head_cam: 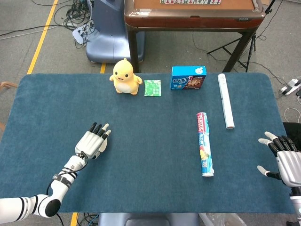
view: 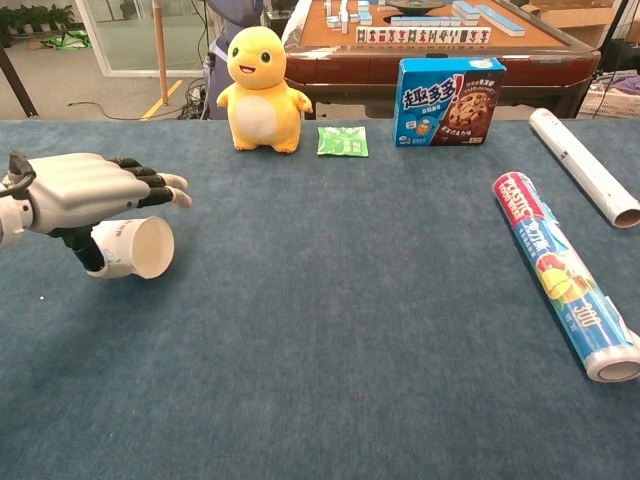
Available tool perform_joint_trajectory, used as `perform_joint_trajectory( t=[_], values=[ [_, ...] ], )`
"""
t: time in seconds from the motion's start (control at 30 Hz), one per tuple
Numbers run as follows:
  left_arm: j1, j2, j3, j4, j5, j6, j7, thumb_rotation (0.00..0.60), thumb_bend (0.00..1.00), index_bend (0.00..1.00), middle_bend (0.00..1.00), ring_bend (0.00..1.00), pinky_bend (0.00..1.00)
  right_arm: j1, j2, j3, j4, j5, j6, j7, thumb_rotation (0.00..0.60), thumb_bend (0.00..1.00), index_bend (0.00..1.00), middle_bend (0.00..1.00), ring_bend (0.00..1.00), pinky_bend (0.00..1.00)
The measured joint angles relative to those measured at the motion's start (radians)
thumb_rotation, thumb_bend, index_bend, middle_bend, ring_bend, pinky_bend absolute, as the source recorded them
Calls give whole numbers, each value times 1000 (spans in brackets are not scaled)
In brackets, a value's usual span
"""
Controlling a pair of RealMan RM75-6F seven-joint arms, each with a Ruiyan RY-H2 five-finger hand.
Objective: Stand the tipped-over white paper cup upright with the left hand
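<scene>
Blue cloth covered the table; grey floor, cables and a wooden mahjong table lay behind its far edge.

Left fingers were stretched forward, slightly spread, over the top of the cup. A dark thumb reached down behind the cup's base end. Whether the left hand actually gripped the cup could not be told; it looked draped over it rather than clamped. The cup lay on its side near the left edge, toward the near side, mouth facing right. In the head view the left hand covered the cup only partly.

Right hand sat at the right edge near the near corner, fingers apart, holding nothing.

Along the far edge, left to right: yellow duck toy upright, green packet flat just beside it, blue cookie box standing. A white roll lay near the far right corner. A plastic-wrap roll lay lengthwise on the right half, between the white roll and the near edge.
</scene>
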Motion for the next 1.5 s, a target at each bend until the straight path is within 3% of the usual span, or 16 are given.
perform_joint_trajectory(
  t=[0.5, 0.83, 1.23, 1.5],
  values=[
    [7, -29, -13, 23, -45, 19, 18, 600, 242, 323, 0, 0, 0, 0, 1, 0, 0, -1, 0, 2, 600, 116, 261, 129, 111, 101],
    [33, -35, -25, 45, 7, 23, -77, 600, 243, 372, 0, 0, 0, 0, 1, 0, 1, 0, -1, 1, 600, 116, 261, 129, 111, 101],
    [74, 46, -123, -63, -29, -27, -381, 600, 243, 359, 0, 0, 0, 2, -6, -5, 1, -5, -9, -6, 600, 116, 260, 129, 111, 101],
    [106, 85, -180, -72, -81, -153, -656, 600, 243, 344, 0, 0, 0, 3, -9, -5, 0, 2, -12, -13, 600, 116, 261, 129, 111, 101]
  ],
)
